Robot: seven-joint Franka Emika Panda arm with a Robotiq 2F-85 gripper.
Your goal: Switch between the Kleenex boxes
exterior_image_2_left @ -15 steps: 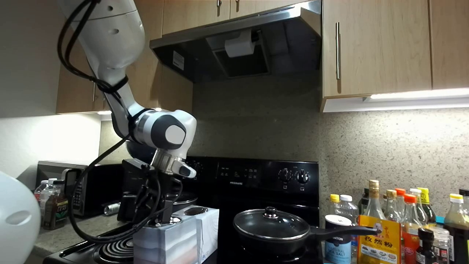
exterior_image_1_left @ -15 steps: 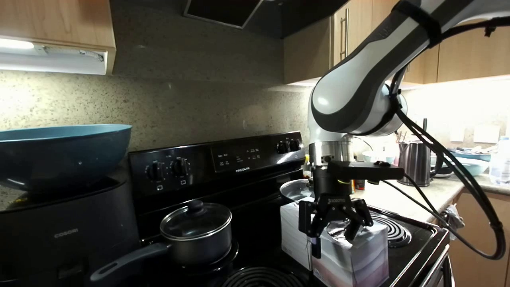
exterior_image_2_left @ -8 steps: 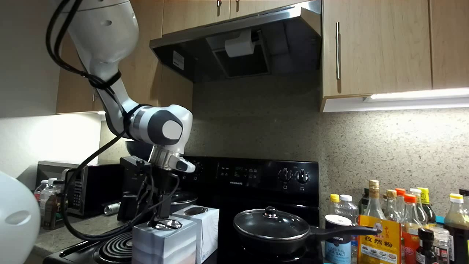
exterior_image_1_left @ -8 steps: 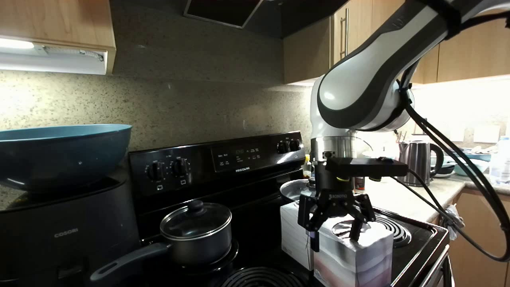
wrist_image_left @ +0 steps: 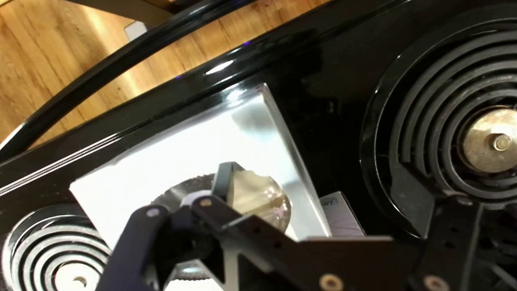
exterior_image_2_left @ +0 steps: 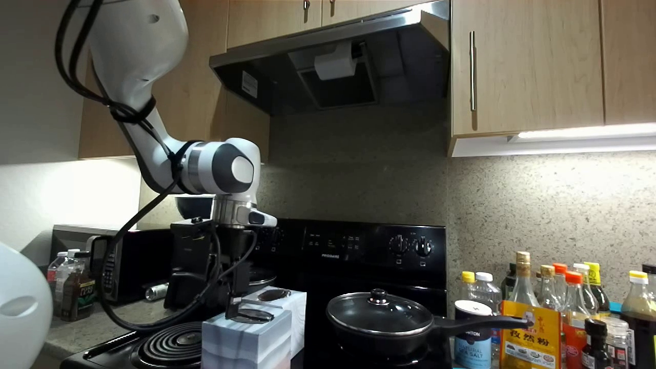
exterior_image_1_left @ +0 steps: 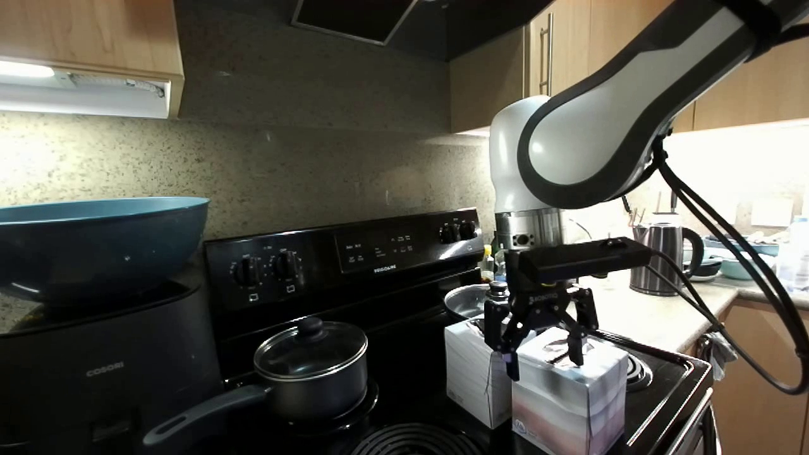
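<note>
Glossy black stove tabletop [wrist_image_left: 335, 141] carries the front Kleenex box [exterior_image_1_left: 562, 397], upright near the edge, slot facing up; roughly cubic, it shows no clear long axis. The claw [exterior_image_1_left: 545, 367] is spread, one finger at the slot, the other outside the side wall. Shifting this box seems the step in hand; next, probably, closing on that wall, or lifting clear if placed. Just behind stands the rear Kleenex box [exterior_image_1_left: 474, 371].
</note>
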